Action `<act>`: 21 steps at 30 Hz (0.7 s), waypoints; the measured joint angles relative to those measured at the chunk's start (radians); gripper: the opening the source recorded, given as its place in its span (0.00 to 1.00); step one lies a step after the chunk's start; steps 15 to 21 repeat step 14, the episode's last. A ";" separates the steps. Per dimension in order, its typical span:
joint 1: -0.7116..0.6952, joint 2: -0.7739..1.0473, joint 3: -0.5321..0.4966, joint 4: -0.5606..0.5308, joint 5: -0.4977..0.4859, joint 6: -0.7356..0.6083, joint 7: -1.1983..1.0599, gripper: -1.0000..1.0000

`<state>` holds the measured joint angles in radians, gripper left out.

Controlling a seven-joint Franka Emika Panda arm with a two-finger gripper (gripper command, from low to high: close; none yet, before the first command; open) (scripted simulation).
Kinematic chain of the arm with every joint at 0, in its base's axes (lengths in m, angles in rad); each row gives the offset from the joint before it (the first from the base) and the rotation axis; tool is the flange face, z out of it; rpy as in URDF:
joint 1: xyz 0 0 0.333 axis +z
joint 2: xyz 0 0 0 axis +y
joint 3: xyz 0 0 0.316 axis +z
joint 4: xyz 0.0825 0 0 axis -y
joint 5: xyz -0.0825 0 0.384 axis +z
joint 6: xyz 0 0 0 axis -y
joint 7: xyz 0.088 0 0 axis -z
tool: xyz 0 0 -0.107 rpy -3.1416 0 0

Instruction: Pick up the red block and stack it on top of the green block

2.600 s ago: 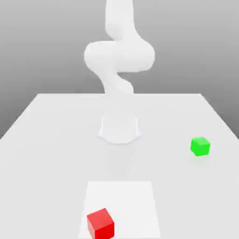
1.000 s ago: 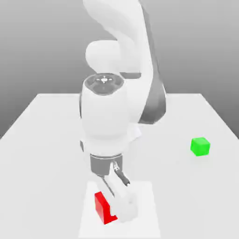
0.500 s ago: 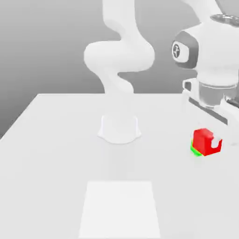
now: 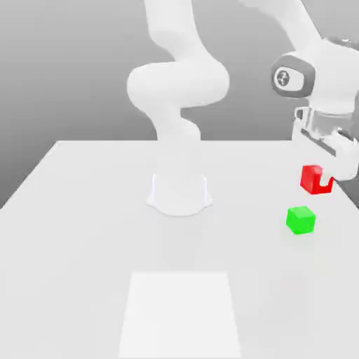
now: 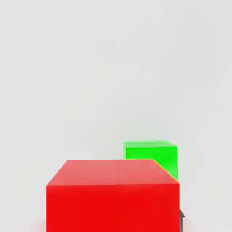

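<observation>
The red block (image 4: 313, 179) hangs in the air at the exterior view's right, held between the fingers of my gripper (image 4: 324, 181), which is shut on it. Below it and slightly toward the exterior view's left, the green block (image 4: 301, 219) rests on the white table, with a clear gap between the two cubes. In the hand view the red block (image 5: 113, 195) is close up and large, and the green block (image 5: 154, 156) sits on the table just beyond it, partly hidden by it.
The arm's round white base (image 4: 179, 193) stands mid-table. A lighter square patch (image 4: 179, 312) marks the table near the front edge. The table's right edge (image 4: 336, 189) runs close behind the green block.
From the square patch, my gripper carried the red block to the exterior view's right. Over the last half second it moved back, away from the exterior camera, from in front of the green block.
</observation>
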<state>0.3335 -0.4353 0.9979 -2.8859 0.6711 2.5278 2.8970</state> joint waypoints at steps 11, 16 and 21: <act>-0.283 0.148 0.346 -0.006 0.062 0.201 0.000 1.00; -0.283 0.148 0.346 -0.006 0.062 0.201 0.000 1.00; -0.283 0.148 0.346 -0.006 0.062 0.201 0.000 1.00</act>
